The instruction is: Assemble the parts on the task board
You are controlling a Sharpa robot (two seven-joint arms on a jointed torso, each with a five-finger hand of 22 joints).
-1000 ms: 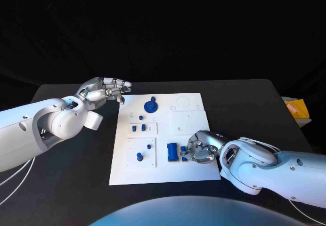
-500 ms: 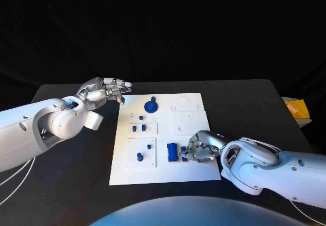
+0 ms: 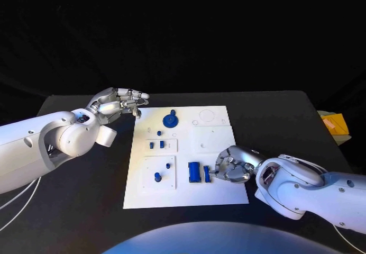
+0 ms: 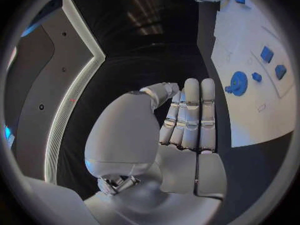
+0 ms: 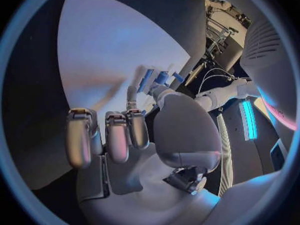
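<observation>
The white task board (image 3: pixel 217 197) lies in the middle of the black table. On it are a round blue part (image 3: pixel 171 119), several small blue pieces (image 3: pixel 157 176), a wide blue block (image 3: pixel 194 171) and a narrow blue block (image 3: pixel 207 173). My right hand (image 3: pixel 232 165) hovers over the board just right of the narrow block, fingers bent down towards it, holding nothing. In the right wrist view its fingers (image 5: pixel 115 135) reach towards the blue blocks (image 5: pixel 148 80). My left hand (image 3: pixel 118 103) hovers by the board's far left corner with fingers curled in. In the left wrist view that hand (image 4: pixel 187 120) faces the round part (image 4: pixel 238 81).
A yellow-orange object (image 3: pixel 333 121) sits at the table's right edge. Bare black table (image 3: pixel 76 211) lies left of the board and beyond it.
My right hand has slid a little to the right, so more of the narrow blue block shows. The left hand has stayed in place.
</observation>
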